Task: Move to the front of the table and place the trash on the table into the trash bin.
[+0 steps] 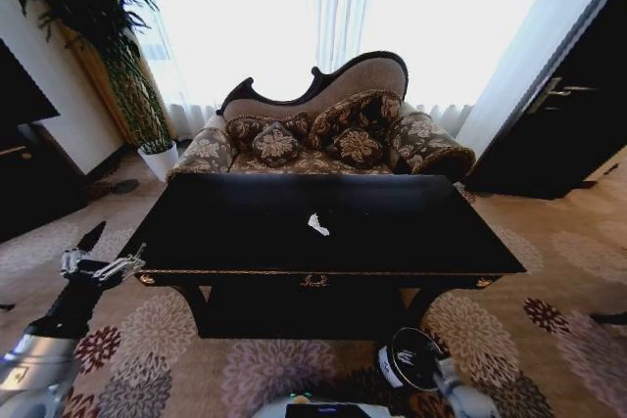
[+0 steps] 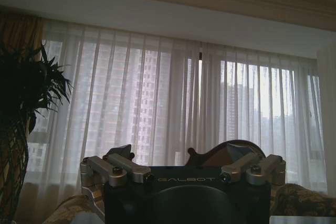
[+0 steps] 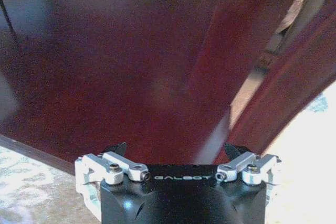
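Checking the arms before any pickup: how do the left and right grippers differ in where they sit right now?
The left gripper is raised beside the table's left front corner, well above tabletop height, with its fingers spread; the right gripper hangs low, beside the trash bin on the carpet. The left gripper's wrist view looks at curtains; the right gripper's faces dark wood. Both hold nothing.

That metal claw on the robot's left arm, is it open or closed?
Open. In the head view the left tool hangs left of the table, holding nothing; in the left wrist view its fingers stand spread wide.
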Tool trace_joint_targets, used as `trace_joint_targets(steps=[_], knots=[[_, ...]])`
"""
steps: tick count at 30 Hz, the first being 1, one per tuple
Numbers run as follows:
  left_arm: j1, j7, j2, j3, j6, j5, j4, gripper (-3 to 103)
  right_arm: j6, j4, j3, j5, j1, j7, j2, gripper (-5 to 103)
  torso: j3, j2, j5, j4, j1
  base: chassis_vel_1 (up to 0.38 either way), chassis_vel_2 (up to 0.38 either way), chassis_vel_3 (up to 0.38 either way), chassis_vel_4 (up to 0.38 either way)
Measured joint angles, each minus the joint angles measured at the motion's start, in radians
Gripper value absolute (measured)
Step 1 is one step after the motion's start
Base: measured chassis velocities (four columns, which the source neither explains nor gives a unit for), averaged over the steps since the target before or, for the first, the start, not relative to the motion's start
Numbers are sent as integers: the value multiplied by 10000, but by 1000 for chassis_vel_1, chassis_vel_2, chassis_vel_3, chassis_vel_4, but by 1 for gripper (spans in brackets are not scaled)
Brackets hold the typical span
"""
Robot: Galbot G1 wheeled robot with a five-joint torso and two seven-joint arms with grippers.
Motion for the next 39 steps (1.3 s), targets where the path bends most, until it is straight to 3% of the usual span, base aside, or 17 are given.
trace_joint_targets(steps=[6, 9, 12, 14, 18, 24, 27, 35, 39], knots=[[-78, 1, -31, 66, -2, -10, -56, 100, 274, 304, 1022, -228, -347, -889, 58, 100, 0, 0, 2, 1, 0, 0, 0, 0, 0], [-133, 0, -73, 80, -3, -34, -70, 100, 53, 978, 1374, 797, -883, -1098, 529, 100, 0, 0, 11, 0, 0, 0, 0, 0, 0], [-140, -3, -133, 102, -8, -33, -71, 100, 179, 1117, 1670, 839, -1077, -1353, 719, 100, 0, 0, 9, -1, 0, 0, 0, 0, 0], [-127, -10, -189, 161, -36, 19, -67, 100, 578, 1195, 2261, 609, -1260, -2069, 824, 100, 0, 1, -1, 0, -1, 0, 0, 0, 0], [-164, -42, -196, 183, -40, 42, -56, 100, 743, 1500, 2821, 1106, -1464, -2887, 842, 100, 0, 0, 8, -1, -1, 0, 0, 0, 0], [-266, -95, -196, 240, -23, 48, 44, 100, 1248, 1968, 4545, 1169, -1567, -4230, 291, 100, 0, 0, -2, 0, 0, 0, 0, 0, 0], [-309, -112, -159, 253, 0, 48, 75, 100, 817, 2285, 5232, 2161, -1704, -4865, -45, 100, 0, 0, 5, 0, -1, 0, 0, 0, 0], [-363, -133, -108, 250, 26, 38, 143, 100, 778, 2629, 6024, 2468, -1771, -5814, -339, 100, 0, 0, 5, 0, 0, 0, 0, 0, 0], [-396, -140, -71, 253, 30, 39, 195, 100, 434, 3112, 6310, 3580, -1887, -6378, -294, 100, 0, 0, 8, -1, 0, 0, 0, 0, 0]])
